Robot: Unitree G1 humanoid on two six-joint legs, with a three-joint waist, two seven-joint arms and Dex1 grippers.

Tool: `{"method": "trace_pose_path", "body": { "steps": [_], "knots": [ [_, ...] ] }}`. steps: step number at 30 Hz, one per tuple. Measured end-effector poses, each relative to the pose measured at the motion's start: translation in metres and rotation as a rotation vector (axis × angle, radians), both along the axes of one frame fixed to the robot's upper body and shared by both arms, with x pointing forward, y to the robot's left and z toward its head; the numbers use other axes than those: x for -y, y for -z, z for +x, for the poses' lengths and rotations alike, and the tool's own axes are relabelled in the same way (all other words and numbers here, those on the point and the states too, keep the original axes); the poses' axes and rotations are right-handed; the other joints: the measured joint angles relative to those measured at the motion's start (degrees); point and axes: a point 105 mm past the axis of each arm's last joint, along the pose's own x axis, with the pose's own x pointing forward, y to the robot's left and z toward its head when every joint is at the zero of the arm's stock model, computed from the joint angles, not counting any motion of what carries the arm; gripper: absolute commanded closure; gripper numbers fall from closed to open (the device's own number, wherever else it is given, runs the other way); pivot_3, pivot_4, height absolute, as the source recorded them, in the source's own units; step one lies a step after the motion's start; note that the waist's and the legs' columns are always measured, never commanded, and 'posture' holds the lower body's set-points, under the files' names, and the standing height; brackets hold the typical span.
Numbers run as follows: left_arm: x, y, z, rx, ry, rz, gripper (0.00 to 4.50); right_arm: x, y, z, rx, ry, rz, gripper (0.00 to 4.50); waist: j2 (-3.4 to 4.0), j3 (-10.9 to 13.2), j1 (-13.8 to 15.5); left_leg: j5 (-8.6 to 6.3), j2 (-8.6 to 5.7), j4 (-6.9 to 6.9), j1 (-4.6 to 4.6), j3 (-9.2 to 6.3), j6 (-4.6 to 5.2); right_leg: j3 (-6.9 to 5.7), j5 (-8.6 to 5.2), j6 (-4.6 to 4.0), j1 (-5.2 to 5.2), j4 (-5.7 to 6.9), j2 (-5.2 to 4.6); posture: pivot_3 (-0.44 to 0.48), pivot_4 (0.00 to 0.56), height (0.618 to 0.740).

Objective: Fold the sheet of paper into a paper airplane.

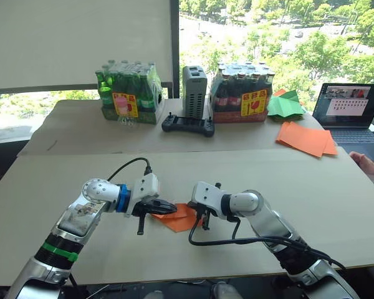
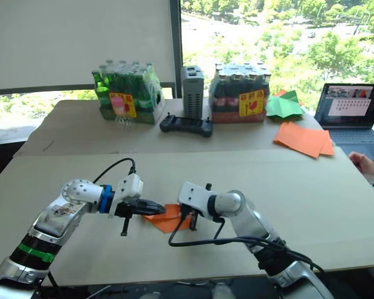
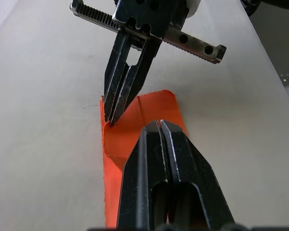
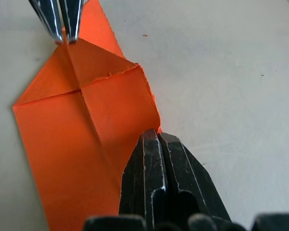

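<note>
Orange, partly folded sheet of paper (image 1: 179, 217) with creased corner flaps lies flat on the pale desk (image 1: 62, 187) between both arms. Left gripper (image 3: 158, 126) holds its clenched jaws above the paper, and right gripper (image 4: 157, 134) presses its clenched jaws onto the paper's edge.

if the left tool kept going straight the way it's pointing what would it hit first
Most likely the right tool, whose closed tips press on the sheet of paper just ahead of the left tool. Depth is uncertain; it might slide along the paper first.
</note>
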Motion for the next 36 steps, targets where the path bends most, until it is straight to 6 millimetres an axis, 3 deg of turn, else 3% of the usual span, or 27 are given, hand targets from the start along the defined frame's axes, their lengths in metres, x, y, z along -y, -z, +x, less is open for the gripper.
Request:
{"method": "trace_pose_path", "body": {
  "steps": [5,11,14,16,19,23,27,31,36],
  "knots": [
    [-0.006,0.026,0.011,-0.020,-0.065,0.064,4.45,-0.001,0.000,-0.001,0.000,-0.004,-0.002,4.45,0.00,0.0,-0.1,0.00,0.00,0.00,0.00,0.00,0.00,0.00,0.00,0.00,0.00,-0.01,0.00,0.000,0.150,0.723],
    [-0.005,0.033,0.011,-0.008,-0.052,0.088,4.45,-0.002,0.000,-0.002,0.004,-0.006,-0.012,4.45,0.00,0.0,0.0,0.00,0.00,-0.01,0.00,0.00,0.00,0.00,0.00,0.00,0.00,-0.01,-0.01,0.000,0.150,0.723],
    [-0.005,0.038,0.007,-0.015,-0.047,0.085,4.45,-0.005,-0.001,0.000,0.006,0.020,0.012,3.65,0.00,0.0,-0.1,0.00,0.00,-0.01,0.00,0.00,0.00,0.01,0.00,0.00,-0.02,0.00,-0.01,0.000,0.150,0.723],
    [-0.005,0.039,0.005,-0.015,-0.045,0.084,4.45,-0.008,-0.003,0.001,-0.018,0.053,0.065,2.90,0.01,0.0,-0.1,0.00,0.00,-0.01,0.00,0.00,0.00,0.01,0.00,-0.01,-0.03,0.02,-0.01,0.000,0.150,0.723],
    [-0.004,0.039,0.005,-0.016,-0.045,0.080,4.45,-0.008,-0.021,0.006,-0.032,0.090,0.180,1.90,0.01,0.0,-0.2,0.00,0.00,-0.01,0.00,0.00,0.00,0.01,0.00,-0.01,-0.03,0.03,-0.02,0.000,0.150,0.723],
    [-0.003,0.039,0.005,-0.016,-0.049,0.077,4.45,0.002,-0.043,0.008,0.026,0.085,0.212,1.90,0.01,0.0,0.0,0.00,-0.01,-0.01,0.00,0.00,0.00,0.01,0.00,0.00,-0.02,0.01,-0.02,0.000,0.150,0.723],
    [-0.004,0.040,0.006,-0.018,-0.055,0.077,4.45,-0.005,-0.046,-0.012,0.014,-0.013,0.220,3.11,0.01,0.0,-0.3,0.00,0.00,-0.02,0.00,0.00,0.00,0.01,-0.01,0.00,-0.02,0.02,-0.02,0.000,0.150,0.723],
    [-0.005,0.040,0.006,-0.020,-0.063,0.074,4.45,-0.010,-0.029,-0.027,-0.032,-0.067,0.173,4.48,0.01,0.0,-0.3,0.00,-0.01,-0.01,0.01,0.00,0.00,0.01,-0.01,0.00,-0.01,0.03,-0.02,0.000,0.150,0.723],
    [-0.007,0.041,0.004,-0.018,-0.079,0.066,4.45,-0.012,-0.012,-0.027,-0.030,-0.074,0.105,4.48,0.01,0.0,-0.6,0.00,0.00,-0.01,0.04,0.00,0.00,0.01,-0.01,0.00,0.00,0.04,-0.02,0.000,0.150,0.723]
  ]
}}
